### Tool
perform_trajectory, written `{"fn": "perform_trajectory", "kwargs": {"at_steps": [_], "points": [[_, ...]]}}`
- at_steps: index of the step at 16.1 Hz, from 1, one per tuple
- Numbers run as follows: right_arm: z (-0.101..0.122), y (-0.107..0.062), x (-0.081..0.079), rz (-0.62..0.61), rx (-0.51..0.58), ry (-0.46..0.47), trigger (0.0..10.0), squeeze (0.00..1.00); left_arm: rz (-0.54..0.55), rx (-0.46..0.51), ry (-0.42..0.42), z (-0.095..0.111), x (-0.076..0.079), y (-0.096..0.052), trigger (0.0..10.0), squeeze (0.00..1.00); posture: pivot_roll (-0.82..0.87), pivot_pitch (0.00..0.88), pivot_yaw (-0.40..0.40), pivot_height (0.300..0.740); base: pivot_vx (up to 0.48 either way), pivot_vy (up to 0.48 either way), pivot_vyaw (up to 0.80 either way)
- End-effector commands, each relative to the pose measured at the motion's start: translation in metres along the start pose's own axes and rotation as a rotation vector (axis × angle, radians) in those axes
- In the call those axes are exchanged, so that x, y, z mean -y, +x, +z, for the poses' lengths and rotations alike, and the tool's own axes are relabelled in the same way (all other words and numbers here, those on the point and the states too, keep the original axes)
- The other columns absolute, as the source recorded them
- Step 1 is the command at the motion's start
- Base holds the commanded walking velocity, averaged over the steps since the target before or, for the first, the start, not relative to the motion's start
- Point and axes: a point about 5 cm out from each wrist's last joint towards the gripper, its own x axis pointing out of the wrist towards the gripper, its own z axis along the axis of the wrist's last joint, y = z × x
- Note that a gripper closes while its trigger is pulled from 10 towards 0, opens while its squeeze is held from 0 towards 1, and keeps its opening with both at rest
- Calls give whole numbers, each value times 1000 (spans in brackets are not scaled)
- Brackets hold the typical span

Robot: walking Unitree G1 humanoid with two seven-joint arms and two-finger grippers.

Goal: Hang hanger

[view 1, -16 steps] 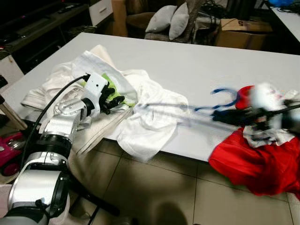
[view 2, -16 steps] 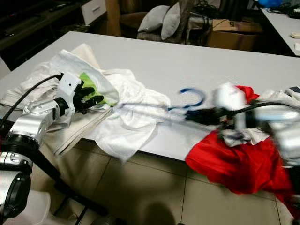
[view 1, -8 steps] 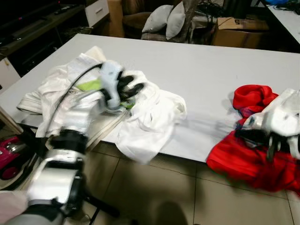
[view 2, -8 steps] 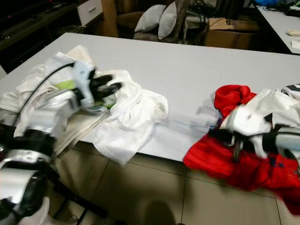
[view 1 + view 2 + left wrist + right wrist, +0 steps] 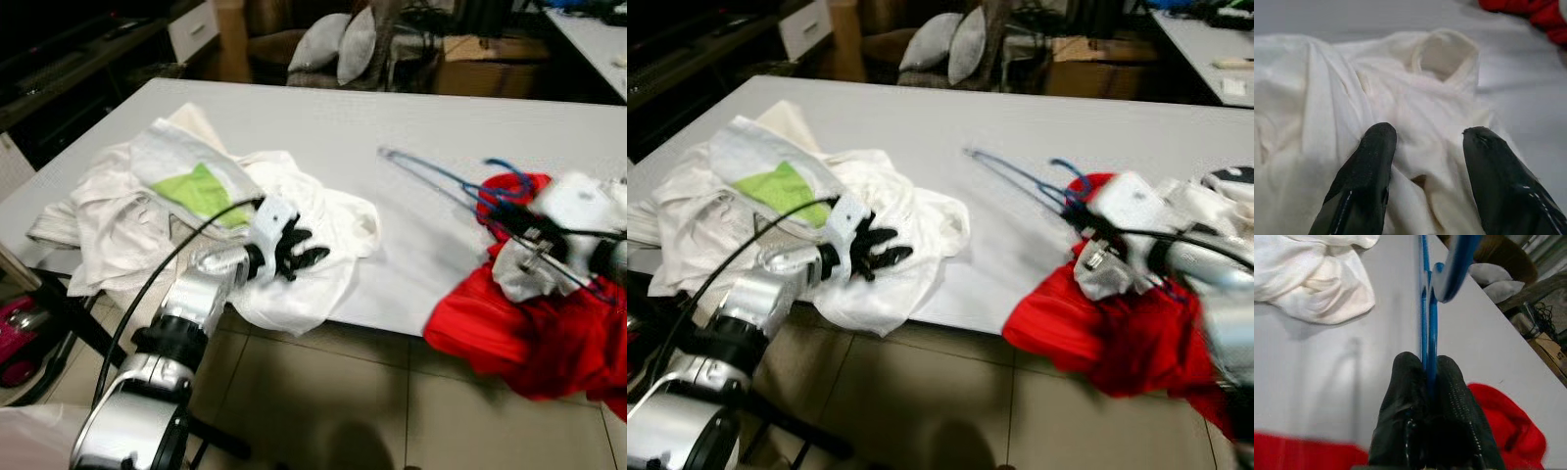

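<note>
Right gripper [image 5: 1429,377] pinches a blue hanger [image 5: 441,181] at the table's [image 5: 392,127] right edge; left gripper [image 5: 1425,147] gapes empty over white shirt [image 5: 1415,93] (collar first, I'd judge).

We see a broad, flat, pale grey table [image 5: 323,122] with a smooth matte top, standing on a floor of beige square tiles [image 5: 323,392] with dark grout lines. On its left part lies a heap of crumpled white cloth garments [image 5: 323,220], spilling over the near edge toward the floor. On top of that heap rests a folded white piece with a bright green patch [image 5: 196,186]. At the right end lies a bunched red fabric garment [image 5: 529,333], draping off the near edge, with some white cloth [image 5: 1195,201] just beside it. The table's middle and far side are bare grey surface.
</note>
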Motion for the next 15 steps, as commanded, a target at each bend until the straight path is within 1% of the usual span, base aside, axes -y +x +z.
{"fn": "perform_trajectory", "kwargs": {"at_steps": [1, 3, 4, 5, 6, 7, 8, 9, 10, 11, 12, 13, 15], "points": [[1, 22, -4, 28, 12, -38, 10000, 0, 3, -6, 9, 0, 1, -1, 10000, 0, -107, 0, 85, 740, 0, 0, 0], [10, 39, -9, 112, 44, -83, 10000, 0, 20, -31, 11, -6, 2, -2, 10000, 0, -94, 0, 73, 740, 0, 0, 0], [14, 47, -10, 128, 55, -112, 10000, 0, 25, -39, 12, -8, 2, -3, 10000, 0, -84, 0, 66, 740, 0, 0, 0], [22, 61, -11, 148, 64, -181, 10000, 0, 26, -46, 11, -11, 4, -6, 10000, 0, -74, 0, 61, 740, 0, 0, 0], [29, 74, -10, 152, 67, -249, 10000, 0, -3, -53, 4, -12, 7, -8, 10000, 0, -63, 0, 52, 740, 0, 0, 0], [33, 79, -10, 154, 72, -271, 10000, 0, -20, -56, 3, -13, 9, -9, 10000, 0, -61, 0, 51, 740, 0, 0, 0], [39, 89, -9, 160, 74, -303, 10000, 0, -52, -69, 6, -14, 13, -11, 10000, 0, -52, 0, 45, 740, 0, 0, 0], [43, 96, -13, 186, 65, -354, 10000, 0, -75, -93, 21, -16, 14, -13, 10000, 0, -47, 0, 42, 740, 0, 0, 0], [45, 106, -19, 220, 28, -464, 10000, 0, -90, -112, 52, -16, 14, -17, 10000, 0, -39, 0, 39, 740, 0, 0, 0], [45, 111, -24, 244, -2, -539, 10000, 0, -87, -108, 57, -14, 13, -19, 10000, 0, -37, 0, 39, 740, 0, 0, 0], [43, 114, -29, 272, -22, -580, 10000, 0, -88, -107, 65, -12, 12, -21, 10000, 0, -35, 0, 38, 740, 0, 0, 0], [37, 118, -36, 324, -73, -656, 10000, 0, -93, -106, 90, -9, 10, -23, 10000, 0, -34, 0, 38, 740, 0, 0, 0], [25, 120, -39, 365, -160, -762, 10000, 0, -121, -114, 111, -5, 11, -29, 10000, 0, -31, 0, 33, 740, 0, 0, 0]]}}
